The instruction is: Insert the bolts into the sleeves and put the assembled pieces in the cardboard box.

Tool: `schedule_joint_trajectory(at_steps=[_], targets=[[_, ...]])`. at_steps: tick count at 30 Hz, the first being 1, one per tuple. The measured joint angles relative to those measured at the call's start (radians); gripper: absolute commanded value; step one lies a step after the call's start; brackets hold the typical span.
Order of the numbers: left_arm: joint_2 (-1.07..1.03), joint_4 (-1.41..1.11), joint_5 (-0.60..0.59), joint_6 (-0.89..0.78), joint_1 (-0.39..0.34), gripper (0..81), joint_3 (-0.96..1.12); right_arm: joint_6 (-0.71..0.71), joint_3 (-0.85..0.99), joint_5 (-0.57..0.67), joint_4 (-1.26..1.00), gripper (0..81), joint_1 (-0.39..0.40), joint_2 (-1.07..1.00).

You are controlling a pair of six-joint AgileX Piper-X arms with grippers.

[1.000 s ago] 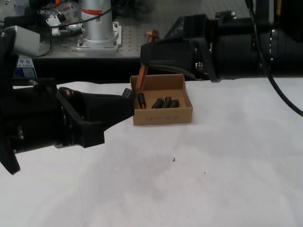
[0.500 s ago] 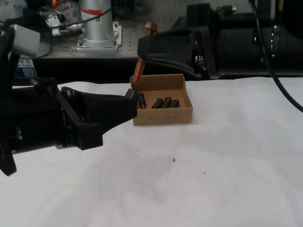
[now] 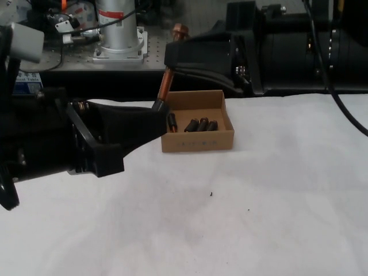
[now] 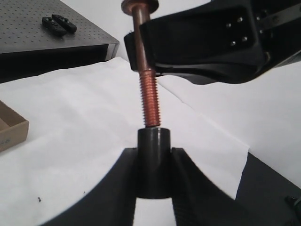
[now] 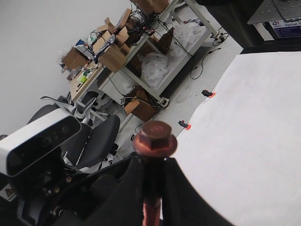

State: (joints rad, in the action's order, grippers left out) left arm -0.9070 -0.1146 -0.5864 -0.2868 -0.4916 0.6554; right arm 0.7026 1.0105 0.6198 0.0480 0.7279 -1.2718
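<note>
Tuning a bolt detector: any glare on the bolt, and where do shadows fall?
Left wrist view: a pale highlight runs down the bolt; the sleeve looks matte. Right wrist view: soft sheen on its head. High view: faint shadow on the cloth under the left gripper.

The right hand (image 5: 151,165) grips a copper bolt (image 5: 154,138) by its shank, with a dark finger (image 5: 127,193) pressed against each side and the hexagonal head standing clear beyond the fingertips. Behind it spreads the white-covered worktop (image 5: 244,141), with two small orange-tipped clips (image 5: 207,93) at its edge. Near the hand is the other arm's dark body, which carries a white camera housing (image 5: 40,139). Farther off stand an office chair (image 5: 96,141) and shelves (image 5: 141,47) loaded with cardboard boxes (image 5: 113,56)
</note>
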Motion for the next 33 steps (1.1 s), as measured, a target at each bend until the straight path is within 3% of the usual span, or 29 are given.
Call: schedule_joint_trajectory(at_steps=[12,24,33], targets=[[0.0,-0.009,0.097,0.0,0.0,0.6,0.0,0.0,0.0,0.001,-0.007,2.8,0.006,0.0],[0.005,-0.077,0.112,0.0,0.003,0.6,0.0,0.0,0.0,0.001,-0.008,2.8,0.006,0.0],[0.005,0.083,0.112,0.067,0.003,0.6,0.0,-0.014,0.0,0.005,-0.008,2.8,-0.003,0.0]])
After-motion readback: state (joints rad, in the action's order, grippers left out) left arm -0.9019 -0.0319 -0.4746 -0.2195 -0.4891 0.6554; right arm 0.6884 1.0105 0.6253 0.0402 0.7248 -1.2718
